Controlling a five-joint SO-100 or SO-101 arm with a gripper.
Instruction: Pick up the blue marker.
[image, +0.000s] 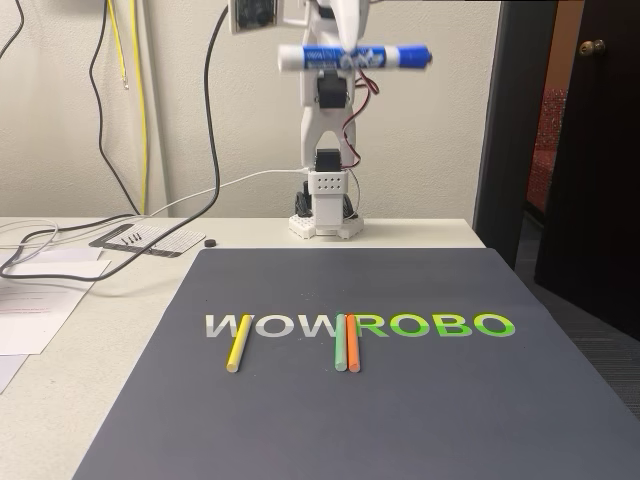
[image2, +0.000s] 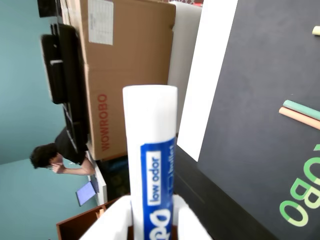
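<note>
jaws: clamped on blue marker (image: 354, 58) (held level) | height: well above mat (image: 300, 420)

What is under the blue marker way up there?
The blue marker hangs high in the gripper. Straight below it in the fixed view stands the arm's white base on the table. The gripper covers the marker's middle, so that part is hidden.

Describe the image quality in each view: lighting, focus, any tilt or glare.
Fixed view: even indoor light, sharp, soft reflections of the lettering on the dark mat; the blue marker held in the gripper is blurred by motion. Wrist view: picture lies on its side, the marker is close and slightly soft, its white barrel bright, the cardboard box behind mildly blurred.
</note>
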